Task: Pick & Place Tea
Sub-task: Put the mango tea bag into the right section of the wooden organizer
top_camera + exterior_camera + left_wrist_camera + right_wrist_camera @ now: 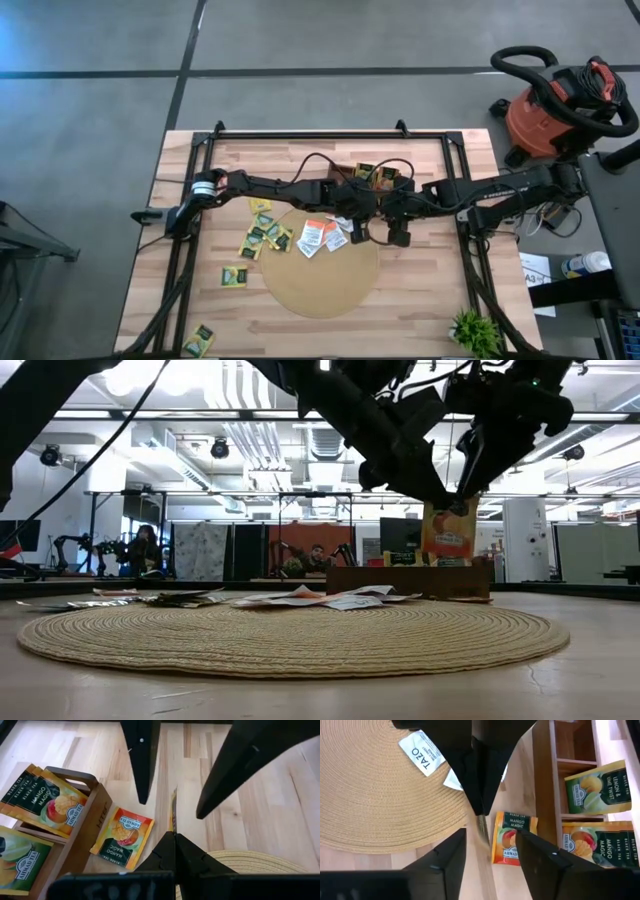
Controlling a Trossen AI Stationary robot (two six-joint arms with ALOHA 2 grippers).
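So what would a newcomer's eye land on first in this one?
Both grippers meet above the table's middle: the left gripper pinches an orange sachet upright in the air, with the right gripper open around it. Beside them stands the wooden box, with another orange sachet lying flat next to it.

Wooden box (372,178) mostly hidden under arms; sachet (173,811) seen edge-on in the wrist views.

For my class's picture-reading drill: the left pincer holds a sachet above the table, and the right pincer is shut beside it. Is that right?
Not quite. The right pincer is open, a finger on either side of the sachet, as the right wrist view shows. The left pincer does hold that sachet above the table.
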